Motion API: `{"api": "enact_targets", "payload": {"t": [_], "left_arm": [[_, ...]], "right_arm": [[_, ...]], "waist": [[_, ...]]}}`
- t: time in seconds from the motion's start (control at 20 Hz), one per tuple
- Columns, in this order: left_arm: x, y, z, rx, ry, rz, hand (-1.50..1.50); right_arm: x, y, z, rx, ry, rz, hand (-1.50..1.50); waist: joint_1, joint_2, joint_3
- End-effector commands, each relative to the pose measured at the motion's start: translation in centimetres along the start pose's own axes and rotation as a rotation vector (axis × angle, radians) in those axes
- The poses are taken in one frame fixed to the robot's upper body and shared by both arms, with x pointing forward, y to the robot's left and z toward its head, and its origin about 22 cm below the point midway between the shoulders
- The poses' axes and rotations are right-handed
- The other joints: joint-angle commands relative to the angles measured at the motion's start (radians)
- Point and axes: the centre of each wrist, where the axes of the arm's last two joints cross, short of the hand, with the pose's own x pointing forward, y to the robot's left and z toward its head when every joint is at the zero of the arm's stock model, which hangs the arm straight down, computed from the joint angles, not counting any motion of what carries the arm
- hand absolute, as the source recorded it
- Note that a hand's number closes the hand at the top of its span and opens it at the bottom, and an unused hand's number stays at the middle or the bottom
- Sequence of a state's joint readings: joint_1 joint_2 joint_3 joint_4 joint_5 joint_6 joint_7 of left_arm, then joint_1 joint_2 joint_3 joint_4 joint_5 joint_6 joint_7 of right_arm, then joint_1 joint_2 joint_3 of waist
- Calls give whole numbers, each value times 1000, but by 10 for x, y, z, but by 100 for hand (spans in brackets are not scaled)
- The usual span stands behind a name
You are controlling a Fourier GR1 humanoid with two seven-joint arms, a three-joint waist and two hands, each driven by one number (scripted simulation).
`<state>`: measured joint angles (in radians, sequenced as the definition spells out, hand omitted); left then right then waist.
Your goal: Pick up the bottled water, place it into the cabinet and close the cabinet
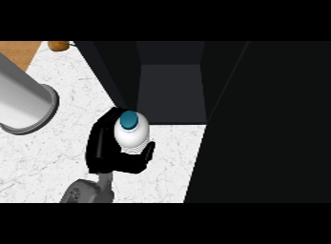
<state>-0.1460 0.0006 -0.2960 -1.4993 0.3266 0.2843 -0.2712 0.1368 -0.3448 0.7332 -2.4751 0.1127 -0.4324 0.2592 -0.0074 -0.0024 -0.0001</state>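
The bottled water (130,133) is a white bottle with a teal cap, seen from above. My left hand (103,147) is curled round it, with the palm on its left and a finger wrapped on its right side. The bottle is held upright over the white marble counter (48,157), just in front of the dark cabinet's open compartment (171,90). The cabinet's grey inner floor shows behind the bottle. My right hand is out of the picture.
A tall grey cylinder (16,95) with a flanged end stands at the left. A wide black cabinet panel (274,124) fills the right side. A small orange-brown object (58,45) lies at the far left edge of the counter.
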Motion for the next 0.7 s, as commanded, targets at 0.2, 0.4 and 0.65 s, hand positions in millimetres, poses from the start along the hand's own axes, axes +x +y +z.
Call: {"api": "enact_targets", "payload": {"t": [0.2, 0.4, 0.65], "left_arm": [[12, -39, -34, 21, -32, -18, 150], [12, -47, -80, 40, -47, -97, 150], [18, -45, -96, 49, -43, -156, 150]], "right_arm": [[32, 3, 22, -3, -48, 4, -150], [14, 2, 7, 13, -50, -6, -150], [9, 10, 11, -9, -47, 10, -150]], "waist": [[-11, -2, -1], [-14, 3, 0], [-7, 1, 0]]}}
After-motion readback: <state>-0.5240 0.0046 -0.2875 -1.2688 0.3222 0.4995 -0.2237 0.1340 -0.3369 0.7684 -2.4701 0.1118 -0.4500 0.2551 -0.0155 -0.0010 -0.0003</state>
